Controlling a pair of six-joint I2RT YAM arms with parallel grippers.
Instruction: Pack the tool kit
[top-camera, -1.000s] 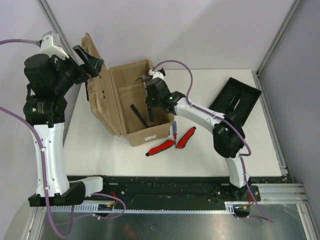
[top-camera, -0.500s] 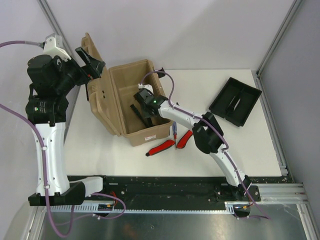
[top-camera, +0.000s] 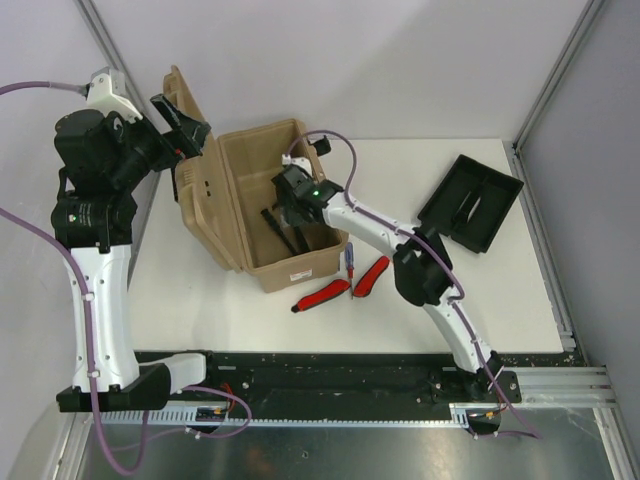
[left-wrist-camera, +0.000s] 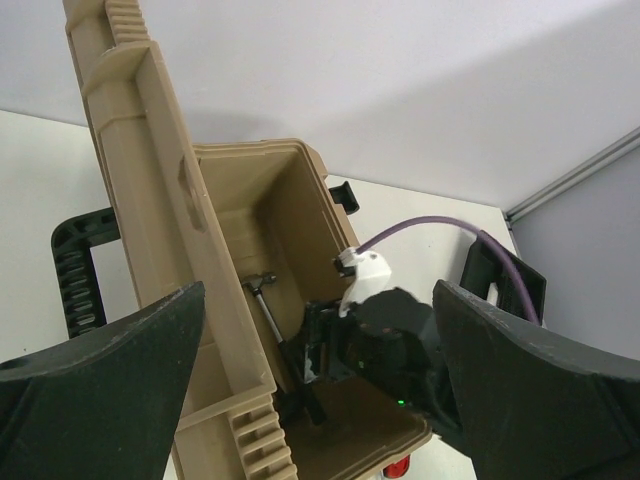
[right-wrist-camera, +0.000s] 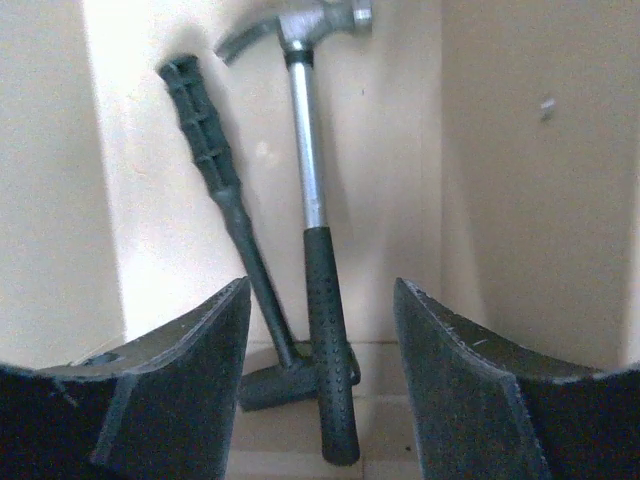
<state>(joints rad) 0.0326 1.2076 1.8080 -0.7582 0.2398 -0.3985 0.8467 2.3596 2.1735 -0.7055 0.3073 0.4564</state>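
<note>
**Hammer Is Down in the Box**

Since a second ago the right arm has dipped from the rim into the tan toolbox (top-camera: 300, 262), and the right gripper (right-wrist-camera: 322, 300) has let go. Its jaws now stand partly open with nothing held. The hammer (right-wrist-camera: 310, 200) lies on the box floor just past them, beside a black tool (right-wrist-camera: 225, 200) whose handle crosses under it.

The left gripper (left-wrist-camera: 320, 295) is spread as wide as it goes, up by the raised lid (top-camera: 190, 190). It grips nothing that I can see. I cannot tell if it is touching the lid.

The toolbox sits open at the back left of the table (top-camera: 520, 300). Two red-handled tools (top-camera: 322, 293) and a small blue and red screwdriver (top-camera: 349, 262) still lie on the table just in front of the box. The black tray (top-camera: 470, 200) rests well apart, on the right.

I think the red tools are hard and light. Their fat handles look easy to pinch, so the middle of a handle is the best spot. The thin screwdriver could roll or slip, so grab its thick part. The tray looks light and a bit bendy, and its edge is the place to hold.
</note>
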